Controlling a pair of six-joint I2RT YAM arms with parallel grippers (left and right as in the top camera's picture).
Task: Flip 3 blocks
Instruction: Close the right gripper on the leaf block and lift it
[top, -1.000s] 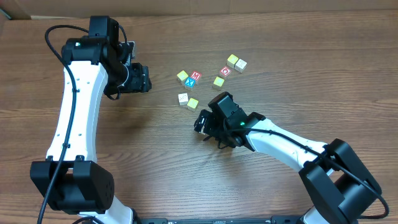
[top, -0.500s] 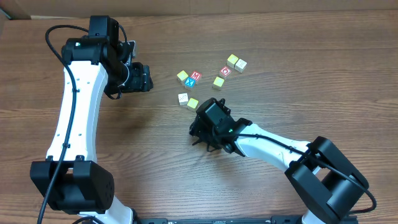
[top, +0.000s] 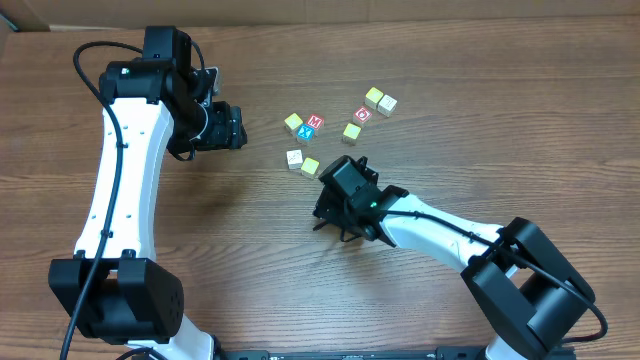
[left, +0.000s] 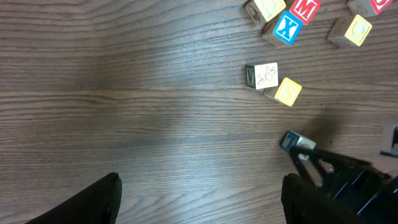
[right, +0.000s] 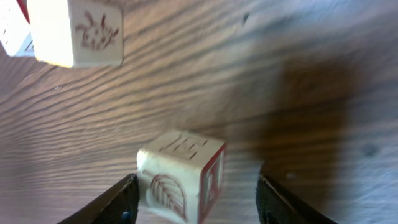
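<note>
Wooden table (top: 450, 60), seen overhead, holds 10 blocks (top: 294, 157).

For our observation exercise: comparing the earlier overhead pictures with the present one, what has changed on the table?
The right gripper shifted slightly left across the wooden table, its arm swinging along; its open fingers straddle a small cream wooden cube without clamping it. The white left arm and the scattered wooden letter blocks stayed put.

We see a cream block (right: 179, 171), tilted, between the fingers (right: 122, 200) of the right gripper (right: 195, 200). The jaws stand apart, with a clear gap on the block's right side. One face carries a carved leaf. A second cream block (right: 78, 31) with a dark drawing lies at the upper left on the wooden table (right: 280, 56).
</note>
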